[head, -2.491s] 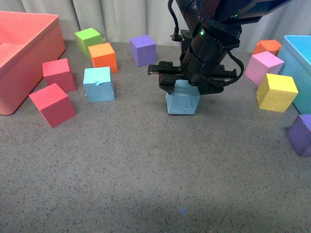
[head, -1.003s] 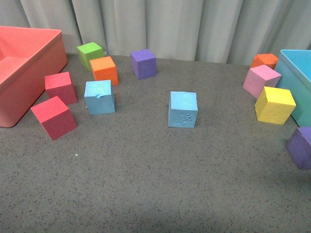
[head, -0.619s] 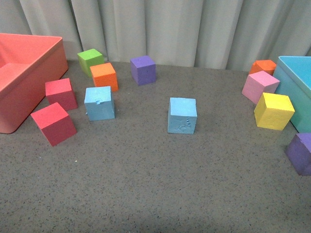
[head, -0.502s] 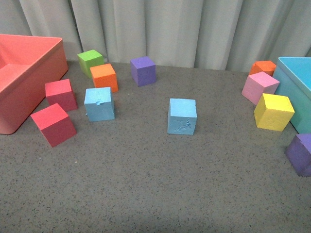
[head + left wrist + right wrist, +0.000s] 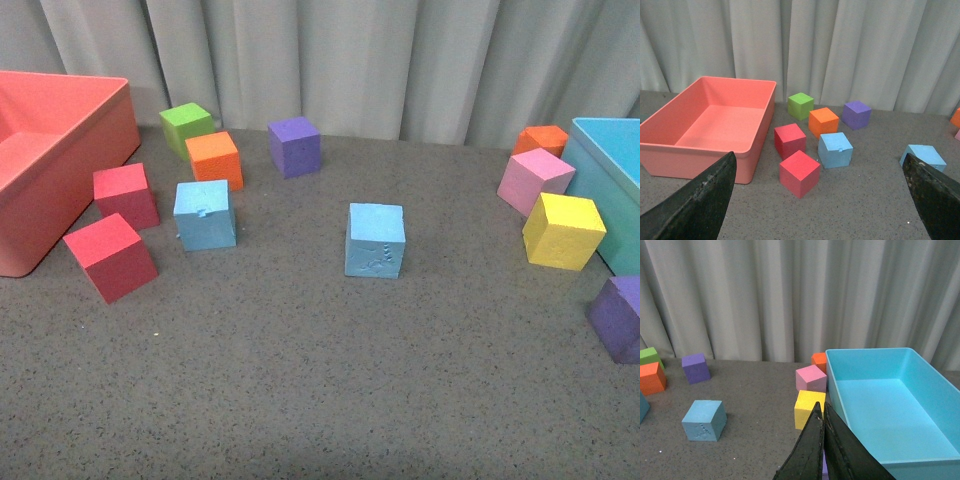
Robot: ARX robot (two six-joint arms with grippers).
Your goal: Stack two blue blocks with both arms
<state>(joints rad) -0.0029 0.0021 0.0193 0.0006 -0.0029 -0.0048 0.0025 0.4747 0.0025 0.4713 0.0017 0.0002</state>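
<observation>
Back toward the near edge of the worktop (image 5: 300, 400), the left gripper (image 5: 818, 157) hangs empty with its jaws spread wide. The right gripper (image 5: 821, 407) is pinched closed on nothing. The notched block (image 5: 205, 214) sits toward the left rear, close to the red cubes (image 5: 110, 255) and an orange cube (image 5: 214, 158). The squiggle block (image 5: 376, 239) stands alone mid-worktop. Likely risks are wide jaws clipping those neighbours at pickup, or an off-centre release toppling the stack.
</observation>
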